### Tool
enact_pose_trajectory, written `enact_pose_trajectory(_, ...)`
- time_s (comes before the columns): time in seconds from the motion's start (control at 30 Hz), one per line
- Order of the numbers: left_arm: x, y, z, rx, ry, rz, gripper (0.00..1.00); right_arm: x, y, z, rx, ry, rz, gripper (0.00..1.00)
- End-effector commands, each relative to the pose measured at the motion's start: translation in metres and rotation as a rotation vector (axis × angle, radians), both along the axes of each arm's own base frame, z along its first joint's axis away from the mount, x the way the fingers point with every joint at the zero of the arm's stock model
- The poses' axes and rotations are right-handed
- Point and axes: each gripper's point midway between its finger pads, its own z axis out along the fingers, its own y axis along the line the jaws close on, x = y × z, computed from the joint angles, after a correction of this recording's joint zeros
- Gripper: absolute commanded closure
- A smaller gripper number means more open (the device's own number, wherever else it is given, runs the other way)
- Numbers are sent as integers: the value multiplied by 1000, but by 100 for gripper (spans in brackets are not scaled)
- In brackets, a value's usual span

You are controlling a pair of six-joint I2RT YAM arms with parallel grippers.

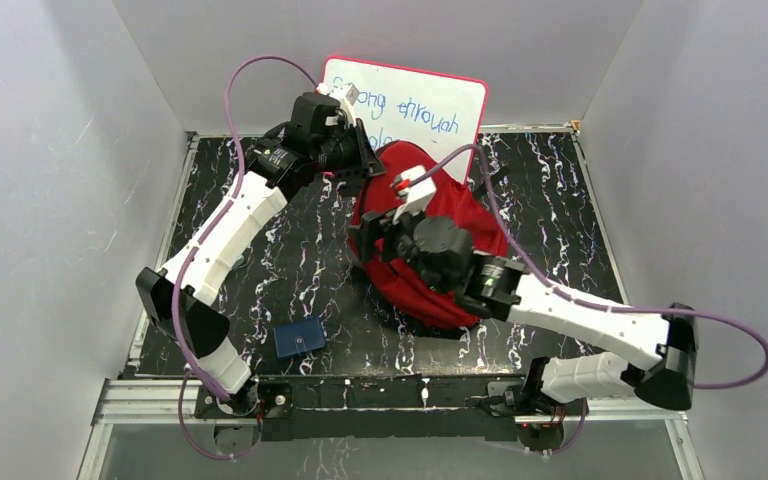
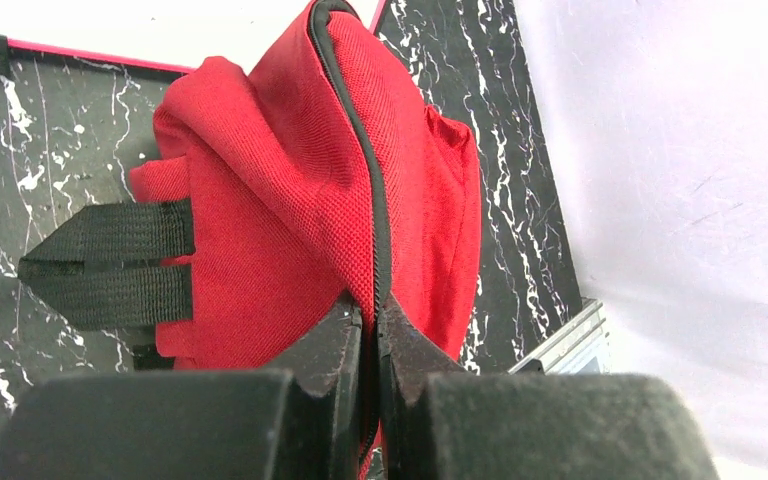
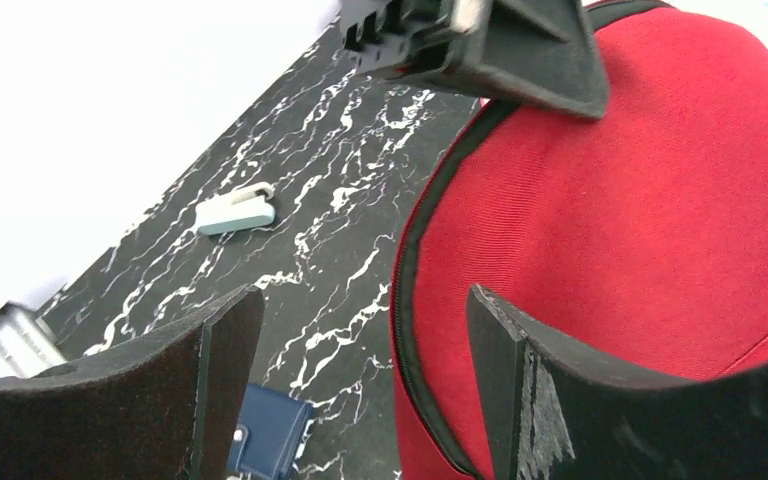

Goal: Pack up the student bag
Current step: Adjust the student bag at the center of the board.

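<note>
Nearest, close to the front edge of the black marbled table (image 1: 310,270), left of centre: a small blue pouch (image 1: 300,337). Lies flat, well apart from the arms and the rest. Shows again at the bottom of the right wrist view, just beside one finger.

Next, the right gripper (image 1: 380,235). Hangs at the near left side of the red backpack (image 1: 460,205), spread wide, nothing between the pads. Straddles, in its own camera, the black zipper line at the backpack's edge: one finger (image 3: 160,400) over bare table, the other over red cloth. Cannot tell whether either pad touches the fabric.

Then the backpack itself, in the middle of the table, slightly right of centre. Slumps as a rounded red mound, with the zipper closed along the part in view. Pokes two black strap loops (image 2: 110,265) out onto the table on one side.

Well left of the right gripper, on the table near its left edge, by the left arm: a small pale teal stapler.

At the backpack's far left top, the left gripper (image 1: 355,152). Pinches tight on the zipper seam, red cloth caught between the fingers (image 2: 335,345).

Farthest, a whiteboard (image 1: 430,100) with a red rim and blue handwriting. Stands at the back wall, just behind the backpack.
</note>
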Motion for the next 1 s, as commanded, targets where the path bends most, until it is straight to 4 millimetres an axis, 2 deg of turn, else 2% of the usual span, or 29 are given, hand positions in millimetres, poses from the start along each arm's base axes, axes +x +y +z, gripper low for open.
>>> enact_pose_trajectory(0.0, -8, -2, 79, -160, -114, 66, 100, 21, -9, 39, 139, -78, -292, 17)
enact_pose_trajectory(0.13, -13, -2, 83, -177, -95, 82, 100, 31, -1, 33, 159, -81, -345, 17)
enact_pose_trajectory(0.27, -17, -4, 84, -188, -85, 74, 100, 42, -11, 23, 139, -77, -469, 18)
enact_pose_trajectory(0.37, -20, -4, 86, -193, -85, 70, 100, 48, -6, 21, 109, -112, -490, 17)
enact_pose_trajectory(0.5, -21, -7, 87, -200, -82, 59, 100, 55, 6, 7, 58, -115, -496, 18)
enact_pose_trajectory(0.6, -23, -8, 88, -208, -76, 52, 100, 65, 5, -7, 36, -98, -517, 22)
enact_pose_trajectory(0.73, -26, -8, 90, -214, -79, 49, 100, 82, -9, -27, 23, -37, -545, 37)
enact_pose_trajectory(0.8, -27, -7, 91, -218, -83, 48, 100, 88, -16, -33, 12, -25, -555, 49)
enact_pose_trajectory(0.97, -30, -6, 97, -236, -124, 31, 100, 91, -27, -27, 15, -21, -551, 100)
